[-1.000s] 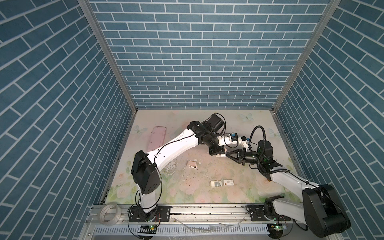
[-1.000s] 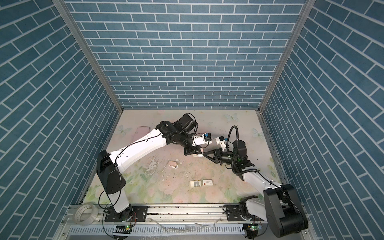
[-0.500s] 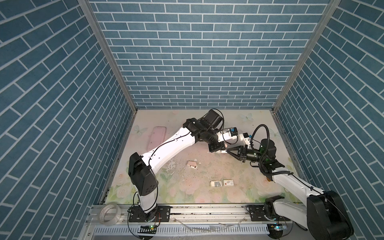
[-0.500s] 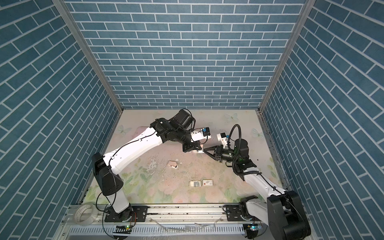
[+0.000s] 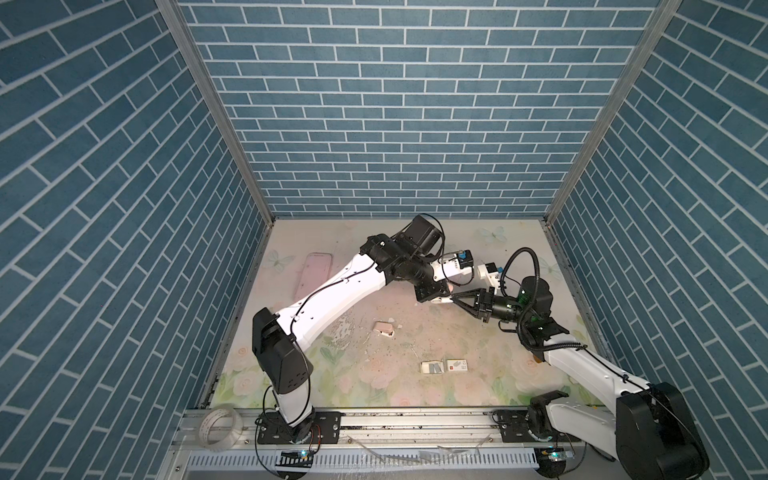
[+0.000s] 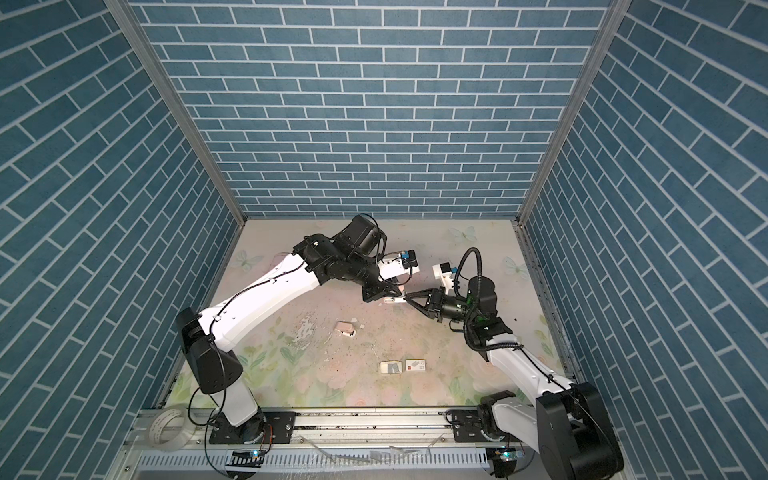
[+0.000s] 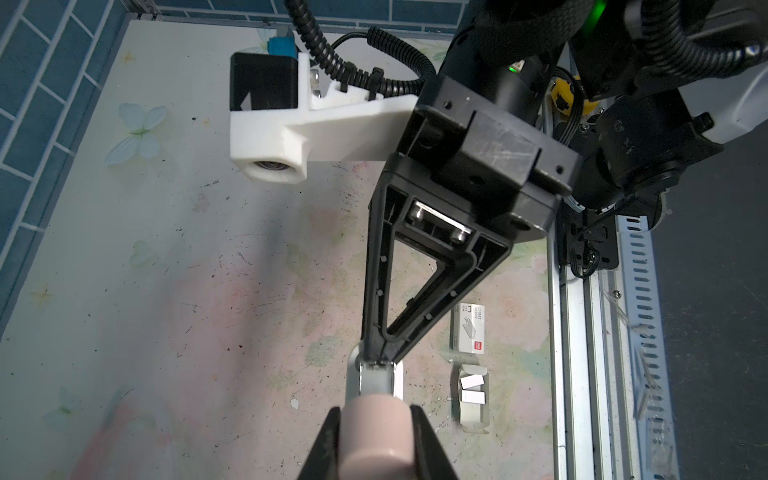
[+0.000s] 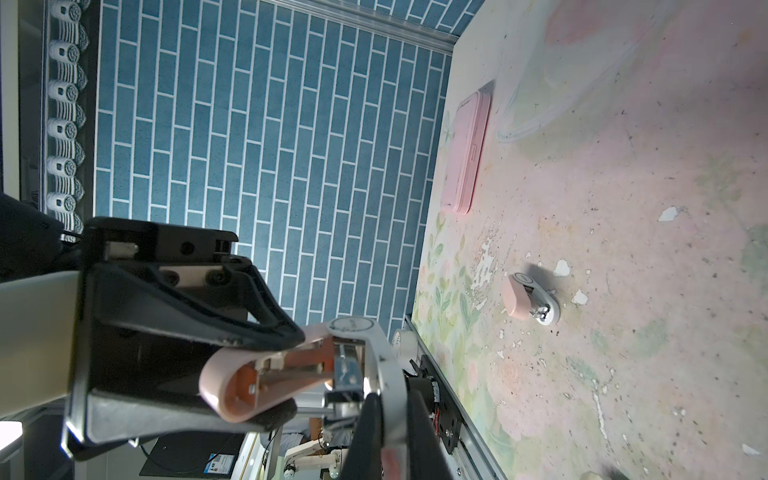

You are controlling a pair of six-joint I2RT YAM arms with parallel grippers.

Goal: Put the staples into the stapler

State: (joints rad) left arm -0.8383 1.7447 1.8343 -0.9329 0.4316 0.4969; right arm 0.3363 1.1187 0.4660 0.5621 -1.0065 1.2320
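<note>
left gripper (image 7: 376, 436): we see it clamped on rounded pink plastic stapler (image 8: 232, 376)
right gripper (image 7: 376, 358): pinching its white metal-lined base

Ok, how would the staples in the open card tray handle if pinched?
The staples look thin and short, so probably light and easily scattered. Lying loose in the card tray, they may slide rather than lift cleanly.

Front-left mat (image 5: 353, 386) free; loose stapler (image 5: 383, 330), card tray (image 5: 424, 367) (sleeve (image 5: 456, 365) too) clutter middle.

place: robot lab cell | signs: brick-print panels (image 5: 395, 124), aluminium base rail (image 5: 395, 428), floral mat (image 5: 374, 386)
</note>
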